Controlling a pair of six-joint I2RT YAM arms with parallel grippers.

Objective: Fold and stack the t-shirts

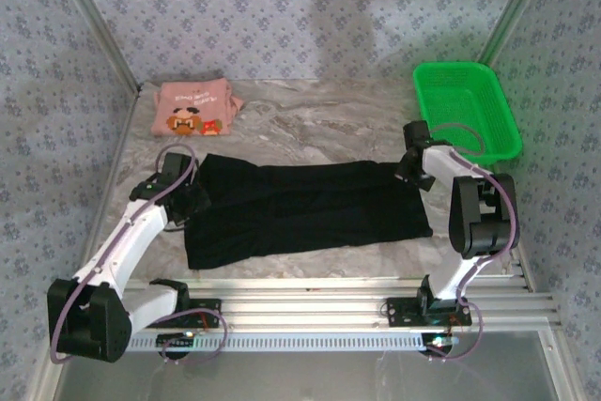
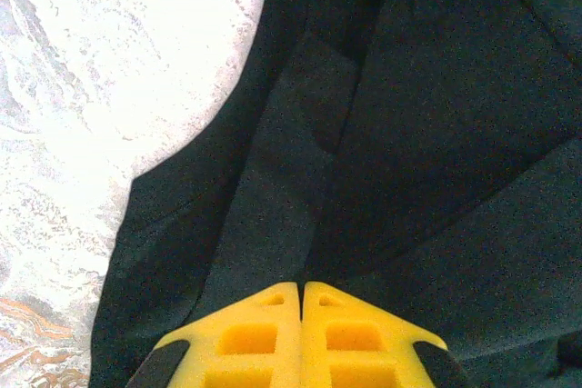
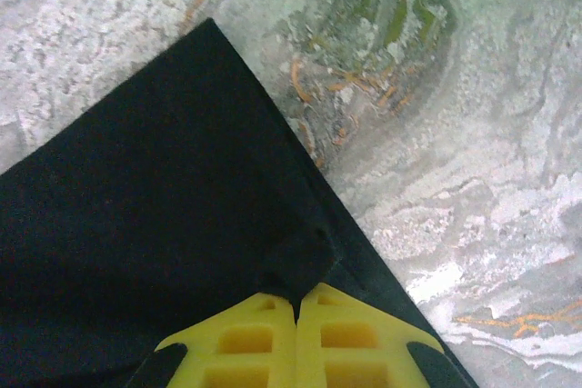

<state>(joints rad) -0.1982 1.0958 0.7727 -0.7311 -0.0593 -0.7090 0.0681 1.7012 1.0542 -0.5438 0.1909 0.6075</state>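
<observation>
From above, your black t-shirt (image 1: 300, 208) lay across mid-table, with the pink t-shirt (image 1: 192, 108) folded at far left. Left wrist: your left gripper (image 2: 301, 286) had its fingers pressed together, empty above the black cloth. Right wrist: your right gripper (image 3: 296, 295) pinched the shirt's edge.

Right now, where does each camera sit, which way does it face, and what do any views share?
Top external: above and behind the arms, facing down at the table, black t-shirt, pink t-shirt, green basket; left pincer and right pincer show.
Left wrist: on the left arm, facing down onto the black cloth; its shut yellow fingers show.
Right wrist: on the right arm, facing down at the shirt's edge; its fingers pinch it.
Shared: every view has the black t-shirt and the table.
</observation>
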